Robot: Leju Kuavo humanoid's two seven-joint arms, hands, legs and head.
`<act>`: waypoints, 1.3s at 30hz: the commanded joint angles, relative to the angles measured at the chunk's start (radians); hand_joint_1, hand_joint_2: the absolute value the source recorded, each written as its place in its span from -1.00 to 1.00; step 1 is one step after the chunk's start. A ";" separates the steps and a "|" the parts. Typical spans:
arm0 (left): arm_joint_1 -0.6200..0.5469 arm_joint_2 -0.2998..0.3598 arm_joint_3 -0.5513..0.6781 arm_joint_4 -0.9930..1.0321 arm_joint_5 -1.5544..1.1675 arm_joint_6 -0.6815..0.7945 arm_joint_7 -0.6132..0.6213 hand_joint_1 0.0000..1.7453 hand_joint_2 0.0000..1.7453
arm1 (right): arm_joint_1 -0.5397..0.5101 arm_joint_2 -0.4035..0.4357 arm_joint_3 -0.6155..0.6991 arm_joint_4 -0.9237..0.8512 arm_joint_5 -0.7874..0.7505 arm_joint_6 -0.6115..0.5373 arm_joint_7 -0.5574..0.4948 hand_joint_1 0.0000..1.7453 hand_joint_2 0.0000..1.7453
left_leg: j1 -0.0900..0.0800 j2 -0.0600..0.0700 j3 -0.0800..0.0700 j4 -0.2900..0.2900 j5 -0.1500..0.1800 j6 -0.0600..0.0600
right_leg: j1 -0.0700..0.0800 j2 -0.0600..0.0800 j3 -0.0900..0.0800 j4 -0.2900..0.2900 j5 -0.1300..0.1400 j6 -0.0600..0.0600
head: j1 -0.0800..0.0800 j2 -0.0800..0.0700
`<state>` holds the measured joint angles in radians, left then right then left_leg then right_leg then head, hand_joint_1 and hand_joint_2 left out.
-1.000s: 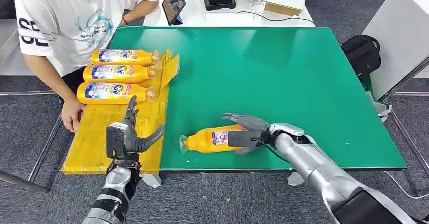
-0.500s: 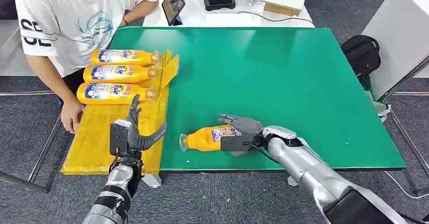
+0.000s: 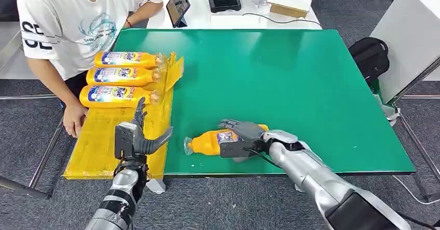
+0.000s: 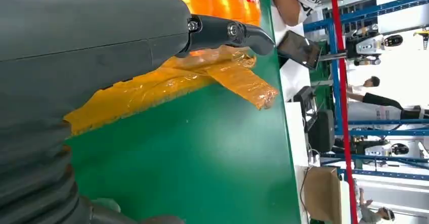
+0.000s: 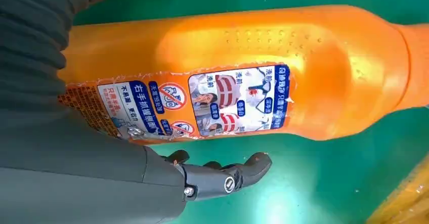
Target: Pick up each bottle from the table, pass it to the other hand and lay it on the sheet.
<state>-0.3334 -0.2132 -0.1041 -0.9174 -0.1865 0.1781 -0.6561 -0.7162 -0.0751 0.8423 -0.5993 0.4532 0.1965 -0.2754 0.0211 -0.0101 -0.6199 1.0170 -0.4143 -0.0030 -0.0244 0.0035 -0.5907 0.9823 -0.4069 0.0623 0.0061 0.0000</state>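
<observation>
Orange bottle (image 3: 210, 142) lies on tabletop (image 3: 290, 79) under my right hand (image 3: 239, 135), fingers spread over it, not gripping; left hand (image 3: 136, 138) open

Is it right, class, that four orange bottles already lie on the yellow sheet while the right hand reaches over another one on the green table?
Not quite: the head view shows three orange bottles on the yellow sheet, not four. The rest holds: the right hand reaches over another bottle on the green table.

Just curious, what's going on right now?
Right hand around the bottle on the table, not lifted. Left hand open, waiting. Nothing in the way.
</observation>
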 commanded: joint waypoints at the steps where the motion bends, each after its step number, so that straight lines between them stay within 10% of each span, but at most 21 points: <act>1: -0.041 0.004 -0.015 0.074 0.012 0.005 0.009 -1.00 1.00 | 0.031 0.006 0.055 0.095 -0.002 0.014 0.001 0.60 1.00 | 0.001 -0.002 0.003 -0.001 0.000 0.001 | 0.001 -0.003 0.003 -0.002 -0.001 -0.002 | 0.000 0.000; 9: -0.042 0.004 -0.012 0.083 0.015 0.008 0.011 -1.00 1.00 | 0.053 -0.004 0.062 0.099 0.003 0.016 0.012 1.00 1.00 | 0.001 -0.003 0.005 -0.002 0.000 0.001 | 0.002 -0.004 0.006 -0.003 -0.001 -0.003 | 0.000 0.000; 24: -0.019 0.003 -0.003 0.067 0.023 0.021 0.014 -1.00 1.00 | 0.107 0.002 0.008 0.076 0.016 -0.087 0.015 1.00 1.00 | 0.001 -0.002 0.006 -0.003 0.000 0.001 | 0.002 -0.004 0.007 -0.004 -0.001 -0.003 | 0.000 0.000; 39: 0.084 -0.006 0.074 -0.099 -0.005 0.060 0.011 -1.00 1.00 | 0.442 0.148 -0.597 -0.755 -0.013 -0.571 -0.074 1.00 1.00 | 0.000 0.000 -0.004 0.000 -0.001 0.001 | 0.001 0.000 -0.004 0.002 -0.001 -0.005 | 0.000 0.000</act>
<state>-0.2481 -0.2132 -0.0702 -1.0040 -0.1942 0.2231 -0.6401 -0.3612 0.0076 0.4576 -1.0773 0.4463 -0.3091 -0.3264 0.0219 -0.0105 -0.6245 1.0166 -0.4135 -0.0029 -0.0236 0.0043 -0.5949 0.9832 -0.4054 0.0598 0.0061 0.0000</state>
